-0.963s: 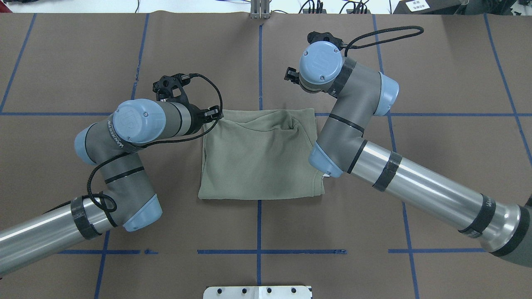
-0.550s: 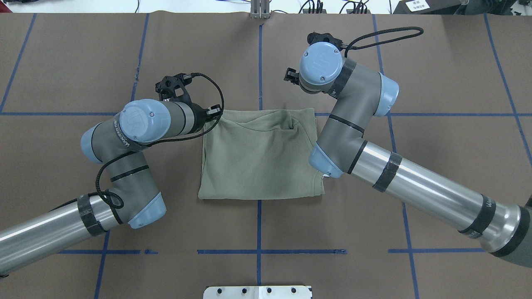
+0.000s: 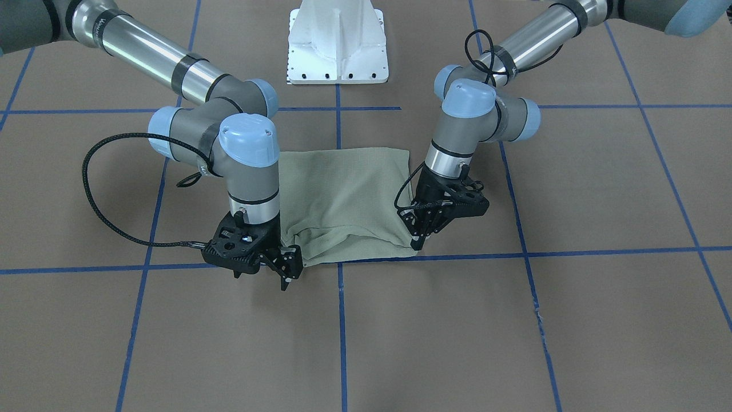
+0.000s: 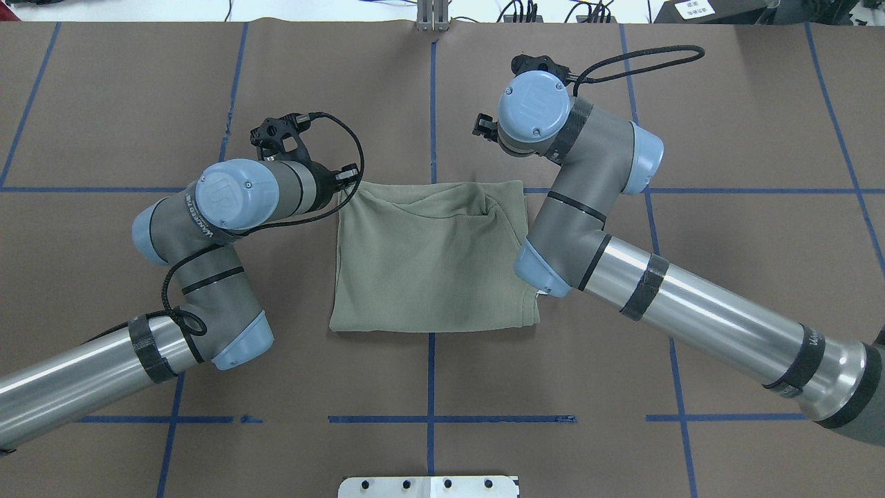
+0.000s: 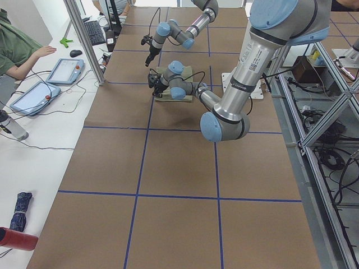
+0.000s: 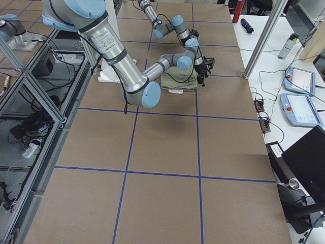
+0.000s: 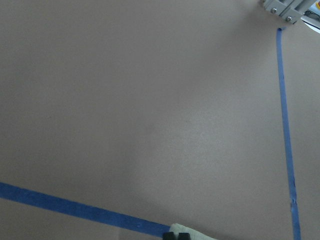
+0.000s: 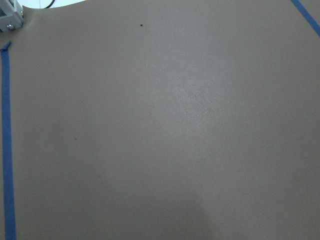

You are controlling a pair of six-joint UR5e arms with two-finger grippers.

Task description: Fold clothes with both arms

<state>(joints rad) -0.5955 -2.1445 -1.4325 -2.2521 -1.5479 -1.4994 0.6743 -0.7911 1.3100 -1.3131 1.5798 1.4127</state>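
Brown paper covers the table (image 4: 691, 104), which is divided into large squares by blue tape lines (image 4: 430, 415). The white pedestal base (image 3: 337, 43) stands at the robot's edge. The side views add the room: a white bench (image 5: 33, 129) carrying control tablets (image 5: 63, 70), a person's forearm (image 5: 25, 60) resting on the bench, and an aluminium frame (image 6: 30, 91) beside the table. The shirt (image 4: 432, 263) lies folded into a rough rectangle at the table's centre. The overhead view hides both sets of fingers under the wrists; the front-facing view shows them. The left gripper (image 3: 417, 243) points down at one far corner of the shirt, fingers drawn together on the cloth. The right gripper (image 3: 289, 269) hangs just beside the other far corner, fingers apart and holding nothing. The right wrist view shows paper, tape and a metal bracket at the table's edge. The left wrist view adds a sliver of pale cloth at its bottom edge.
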